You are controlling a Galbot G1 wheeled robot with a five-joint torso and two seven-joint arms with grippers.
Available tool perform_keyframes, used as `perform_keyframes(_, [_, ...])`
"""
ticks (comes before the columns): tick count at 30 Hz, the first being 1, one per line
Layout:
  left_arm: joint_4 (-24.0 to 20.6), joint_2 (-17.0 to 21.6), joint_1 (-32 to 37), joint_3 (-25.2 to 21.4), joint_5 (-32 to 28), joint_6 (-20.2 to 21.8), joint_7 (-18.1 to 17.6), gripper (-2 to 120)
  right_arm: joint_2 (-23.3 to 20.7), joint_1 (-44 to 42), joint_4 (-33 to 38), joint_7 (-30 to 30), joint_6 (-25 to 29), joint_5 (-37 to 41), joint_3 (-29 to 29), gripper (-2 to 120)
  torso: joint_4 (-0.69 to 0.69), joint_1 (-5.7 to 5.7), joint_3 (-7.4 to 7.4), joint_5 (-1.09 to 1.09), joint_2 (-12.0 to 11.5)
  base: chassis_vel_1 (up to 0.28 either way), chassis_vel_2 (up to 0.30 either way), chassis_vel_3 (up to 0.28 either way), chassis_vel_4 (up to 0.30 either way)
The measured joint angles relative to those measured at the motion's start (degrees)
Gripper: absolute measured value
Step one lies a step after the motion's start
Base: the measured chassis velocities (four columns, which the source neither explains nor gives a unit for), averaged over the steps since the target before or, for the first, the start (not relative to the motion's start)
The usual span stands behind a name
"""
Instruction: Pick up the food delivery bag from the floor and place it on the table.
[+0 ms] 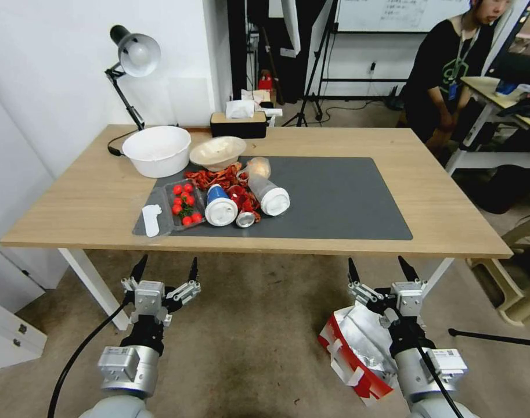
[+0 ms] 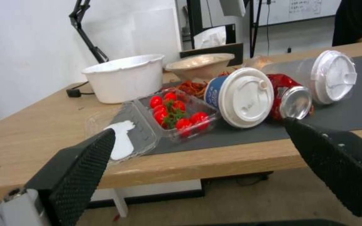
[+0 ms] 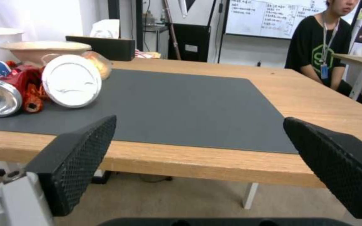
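Note:
The food delivery bag (image 1: 353, 348), white with red sides and silver foil inside, lies open on the carpeted floor (image 1: 247, 342) at the lower right, partly behind my right arm. My right gripper (image 1: 379, 270) hovers open just above and beyond the bag, in front of the table's near edge, with nothing between its fingers. On the left, my left gripper (image 1: 165, 268) is open as well, held over bare floor below the table edge. The light-wood table (image 1: 79, 203) with its dark grey mat (image 1: 334, 197) stands straight ahead.
On the mat's left half lie a clear box of tomatoes (image 1: 183, 204), two lidded cups (image 1: 220, 206), a can (image 1: 245, 219) and red crayfish shells. Two bowls (image 1: 157, 150), a tissue box (image 1: 239, 123) and a desk lamp (image 1: 131, 64) stand behind. The mat's right half (image 3: 181, 103) is bare.

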Motion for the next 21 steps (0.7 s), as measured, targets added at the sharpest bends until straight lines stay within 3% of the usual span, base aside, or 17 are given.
perform_keyframes(21, [0.0, 0.0, 0.0, 0.0, 0.0, 0.0, 0.0, 100, 0.0, 0.0, 0.0, 0.0, 0.0, 0.0, 0.0, 100, 0.00, 0.00, 0.00, 0.00, 0.0, 0.000, 0.000, 0.000, 0.000])
